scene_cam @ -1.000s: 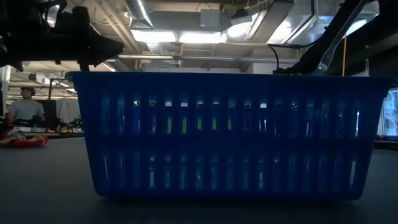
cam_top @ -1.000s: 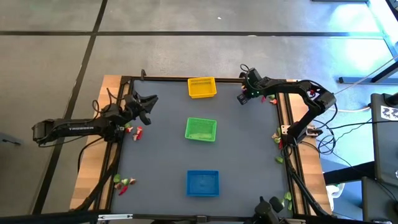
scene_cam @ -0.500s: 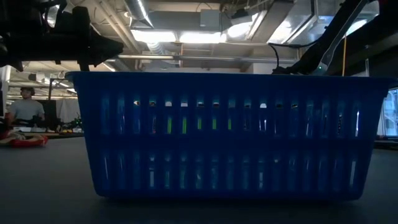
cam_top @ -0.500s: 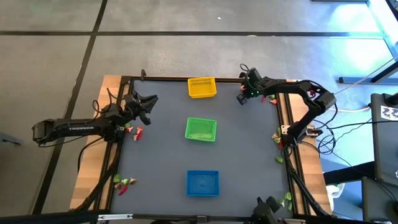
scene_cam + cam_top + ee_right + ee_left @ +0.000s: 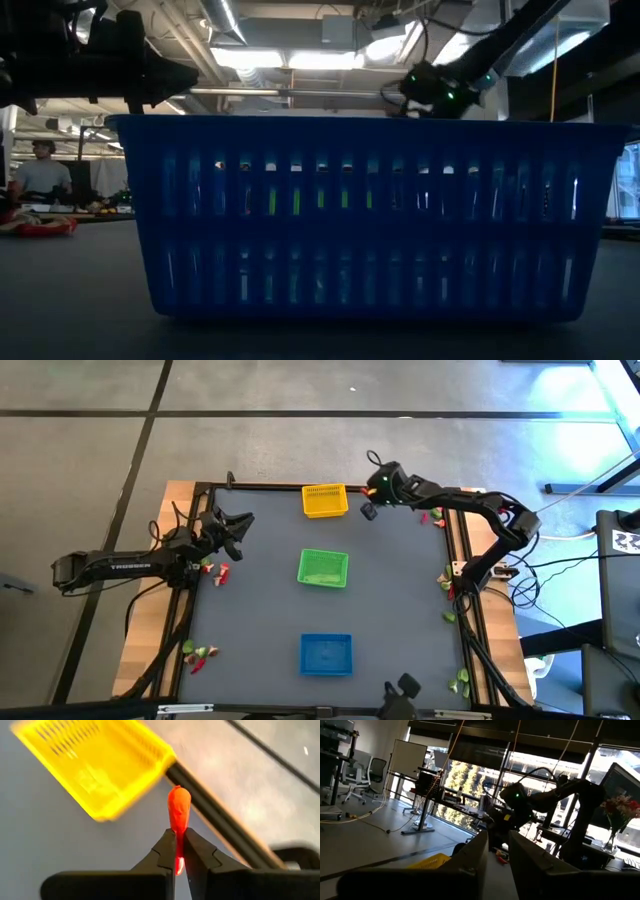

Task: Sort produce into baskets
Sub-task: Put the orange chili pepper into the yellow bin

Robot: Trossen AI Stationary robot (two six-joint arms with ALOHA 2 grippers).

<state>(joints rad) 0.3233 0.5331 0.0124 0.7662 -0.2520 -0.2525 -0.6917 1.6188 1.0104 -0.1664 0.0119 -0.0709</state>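
Right gripper: the right gripper [image 5: 176, 851] is clenched on an orange-red piece [image 5: 178, 815]. The piece stands up out of the fingertips, pinched by its lower end, so most of it is free to drop when the fingers open.
Place of the right gripper: in the high view the right gripper [image 5: 371, 503] hangs above the mat, just beside the yellow basket [image 5: 324, 500], on the side toward the right arm's base. It is not over the basket yet.
Why held so: I judge that the piece is being carried to the yellow basket [image 5: 95, 762], which lies ahead of the fingertips and a little to one side, near the black frame bar [image 5: 220, 822].
Left gripper: the left gripper [image 5: 238, 525] waits at the left edge of the mat, well apart from all baskets. The left wrist view shows its two fingers [image 5: 472, 862] with a narrow empty gap between them; I cannot tell if this counts as open or shut.
Other baskets: the green basket [image 5: 323, 568] is in the middle of the mat and the blue basket [image 5: 326, 654] is nearest the front, both far from the right gripper.
Produce not sorted: small red and green pieces [image 5: 215, 571] lie just beside the left gripper, and more pieces [image 5: 199, 655] lie at the front left corner.
Next move, my judgement: the right gripper needs a short shift over the yellow rim before opening, or the piece can fall on the mat.
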